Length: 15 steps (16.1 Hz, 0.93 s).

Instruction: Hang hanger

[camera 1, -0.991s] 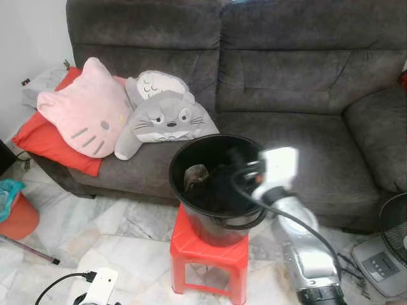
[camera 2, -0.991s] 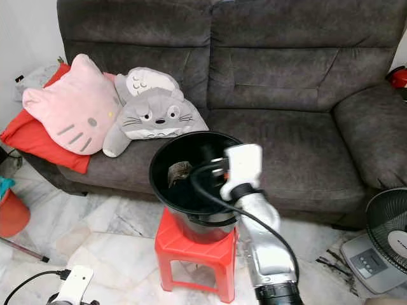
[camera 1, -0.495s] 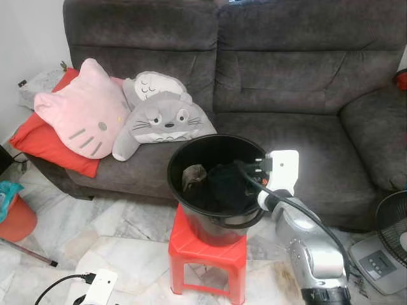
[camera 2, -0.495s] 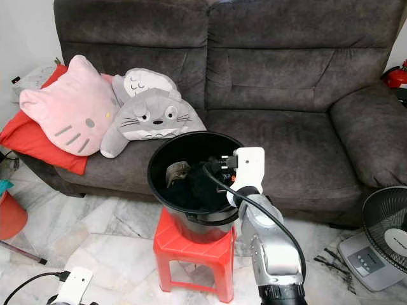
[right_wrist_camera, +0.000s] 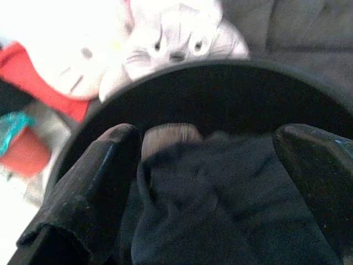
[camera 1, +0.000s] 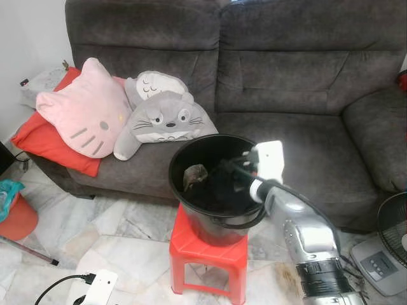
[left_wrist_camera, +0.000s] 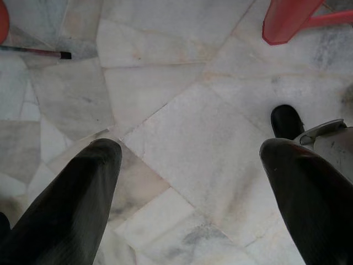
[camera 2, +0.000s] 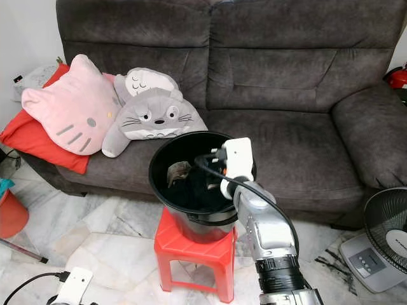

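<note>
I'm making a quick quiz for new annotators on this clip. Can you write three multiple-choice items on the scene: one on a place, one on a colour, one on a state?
1. Where does the black bucket stand?
A. on the sofa seat
B. on a stool
C. on the floor by the fan

2. What colour is the stool?
A. red
B. blue
C. white

3. How are the fingers of the right gripper?
A. shut on a hanger
B. shut on the bucket's rim
C. open above the dark clothes in the bucket

Answers: 1 B, the bucket sits on the stool's top in front of the sofa. 2 A, its seat and legs are plainly red in both eye views. 3 C, the right wrist view shows the two fingers spread wide apart with the cloth between them, gripping nothing.
</note>
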Tool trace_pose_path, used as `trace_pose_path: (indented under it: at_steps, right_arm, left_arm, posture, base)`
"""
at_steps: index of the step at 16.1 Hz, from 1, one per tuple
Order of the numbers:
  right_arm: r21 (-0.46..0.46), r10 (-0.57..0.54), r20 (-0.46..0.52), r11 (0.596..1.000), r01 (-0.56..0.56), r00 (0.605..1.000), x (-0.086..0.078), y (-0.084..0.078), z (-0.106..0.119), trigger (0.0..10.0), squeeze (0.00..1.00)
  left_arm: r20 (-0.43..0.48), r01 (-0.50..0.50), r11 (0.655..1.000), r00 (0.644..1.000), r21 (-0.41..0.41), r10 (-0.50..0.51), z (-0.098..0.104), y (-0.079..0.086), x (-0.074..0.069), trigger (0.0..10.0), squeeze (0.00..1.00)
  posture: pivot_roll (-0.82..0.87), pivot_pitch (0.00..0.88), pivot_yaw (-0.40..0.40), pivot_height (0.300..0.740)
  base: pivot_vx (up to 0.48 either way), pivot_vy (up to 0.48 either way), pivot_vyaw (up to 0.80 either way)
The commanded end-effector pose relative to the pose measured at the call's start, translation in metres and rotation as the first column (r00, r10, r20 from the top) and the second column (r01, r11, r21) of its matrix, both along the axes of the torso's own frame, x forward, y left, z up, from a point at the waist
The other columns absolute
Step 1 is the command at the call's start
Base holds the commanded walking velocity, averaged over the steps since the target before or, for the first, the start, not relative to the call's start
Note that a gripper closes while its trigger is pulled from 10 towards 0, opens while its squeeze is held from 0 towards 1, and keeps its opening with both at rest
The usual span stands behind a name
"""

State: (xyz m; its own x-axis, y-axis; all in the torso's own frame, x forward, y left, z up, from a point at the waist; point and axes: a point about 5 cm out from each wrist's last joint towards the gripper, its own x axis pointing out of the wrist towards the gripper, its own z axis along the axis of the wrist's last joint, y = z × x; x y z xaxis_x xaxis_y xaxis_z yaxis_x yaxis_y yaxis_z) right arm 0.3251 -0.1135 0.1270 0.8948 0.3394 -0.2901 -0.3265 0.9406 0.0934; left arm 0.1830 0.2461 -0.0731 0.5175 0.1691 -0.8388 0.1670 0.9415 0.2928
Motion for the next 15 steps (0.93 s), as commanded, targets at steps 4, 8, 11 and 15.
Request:
trace_pose_path:
  at_steps: [4,8,11,15]
  right_arm:
    - [0.01,0.102,-0.057,0.995,-0.102,0.993,-0.003,0.01,-0.005,10.0,0.0]
    - [0.013,0.083,-0.068,0.997,-0.082,0.994,-0.001,0.007,-0.007,10.0,0.0]
    - [0.018,0.087,-0.088,0.996,-0.085,0.992,-0.001,0.007,-0.01,9.3,0.0]
    - [0.018,0.072,-0.1,0.997,-0.071,0.992,0.0,0.005,-0.014,0.0,0.0]
  left_arm:
    - [-0.013,0.004,1.0,1.0,0.012,-0.004,0.0,0.004,-0.002,10.0,0.0]
    - [-0.013,0.003,1.0,1.0,0.01,-0.003,0.001,0.004,0.0,10.0,0.0]
    - [-0.014,0.004,1.0,1.0,0.01,-0.004,0.002,0.005,0.001,10.0,0.0]
    - [-0.014,0.006,1.0,1.0,0.012,-0.006,0.002,0.005,0.001,10.0,0.0]
  posture:
    - [-0.11,0.0,0.065,0.74]
    - [-0.11,0.0,0.068,0.74]
    - [-0.1,0.0,0.072,0.74]
    - [-0.1,0.0,0.072,0.74]
  base:
    - [0.0,0.0,0.0]
    - [0.0,0.0,0.0]
    - [0.0,0.0,0.0]
    - [0.0,0.0,0.0]
